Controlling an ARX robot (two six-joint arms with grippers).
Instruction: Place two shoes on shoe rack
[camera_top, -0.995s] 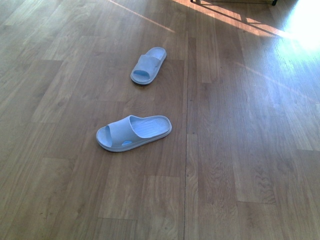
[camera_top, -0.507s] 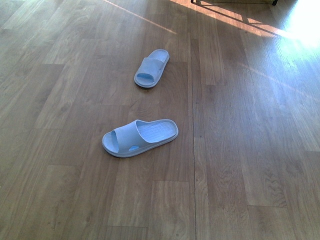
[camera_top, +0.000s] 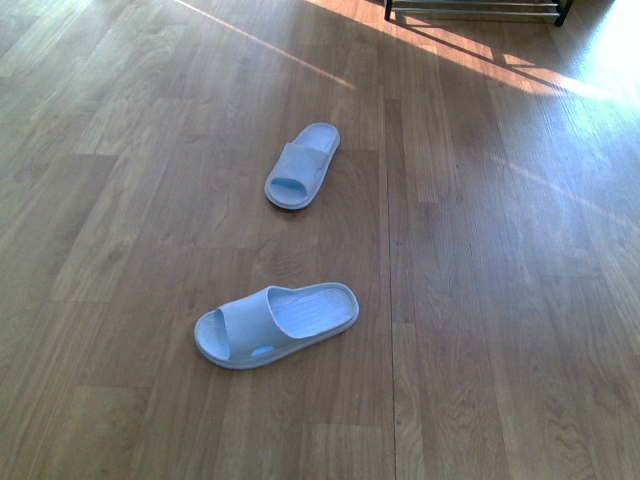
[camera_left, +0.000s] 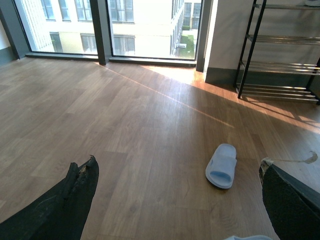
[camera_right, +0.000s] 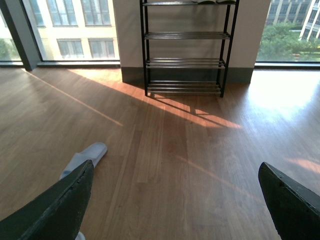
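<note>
The two shoes are pale blue slide sandals lying on the wood floor. The near one (camera_top: 277, 325) lies crosswise and the far one (camera_top: 302, 165) points toward me. The shoe rack (camera_right: 185, 47), with black uprights and chrome rods, stands against the far wall; only its foot (camera_top: 475, 10) shows in the front view. My left gripper (camera_left: 177, 162) is open above the floor, with the far sandal (camera_left: 221, 165) ahead of it and the rack (camera_left: 280, 55) beyond. My right gripper (camera_right: 175, 165) is open too, facing the rack, with a sandal (camera_right: 85, 156) beside one finger. Neither arm shows in the front view.
Tall windows (camera_left: 150, 25) run along the far wall on both sides of the rack. Bright sun patches (camera_top: 560, 80) lie on the floor in front of it. Something pale lies on the rack's top shelf (camera_right: 215, 1).
In the front view both sandals have slid lower in the picture and look slightly larger. More of the rack's foot shows at the top edge.
</note>
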